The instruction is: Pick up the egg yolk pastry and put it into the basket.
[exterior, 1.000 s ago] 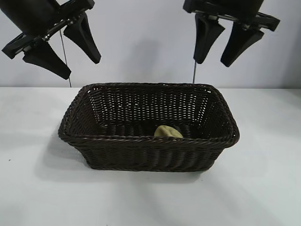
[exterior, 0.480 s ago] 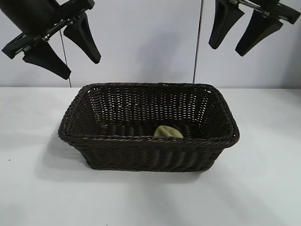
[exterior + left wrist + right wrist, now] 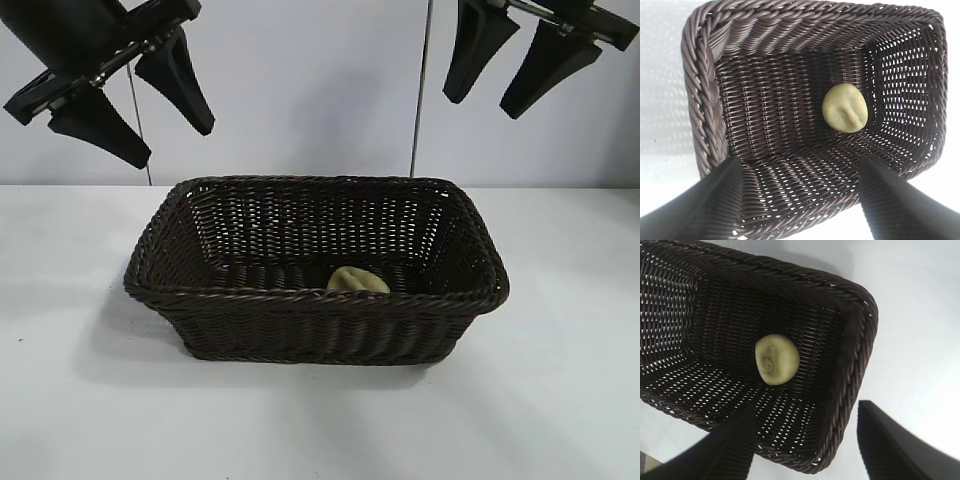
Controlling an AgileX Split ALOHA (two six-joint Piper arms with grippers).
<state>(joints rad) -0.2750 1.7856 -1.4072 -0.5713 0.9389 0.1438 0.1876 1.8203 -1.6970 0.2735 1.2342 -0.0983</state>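
from my console i counted one basket (image 3: 316,300), dark brown woven wicker with a braided rim, sitting on the white table (image 3: 560,400), and one egg yolk pastry (image 3: 358,281), a pale yellow rounded lump, lying inside it on the woven floor. in the exterior view the pastry showed just above the near rim, a little toward the right end of the basket, with only its top peeking over the braid. the left wrist view showed the same single pastry (image 3: 845,108) resting on the basket (image 3: 705,100) floor near one of the short walls, with a couple of shallow creases across its surface; the right wrist view showed it (image 3: 777,359) close to a short wall of the basket (image 3: 855,355) too, apart from the wall and touching nothing but the weave beneath it. i saw two grippers, both high above the table and both empty. the left gripper (image 3: 132,110) hung at the upper left, tilted, its two dark fingers spread apart with clear wall showing between them. the right gripper (image 3: 496,80) hung at the upper right, above the basket's right end, and its two fingers were likewise parted and holding nothing. in each wrist view two finger tips framed the basket from above, well clear of the rim. two thin rods stood against the pale wall behind the basket.
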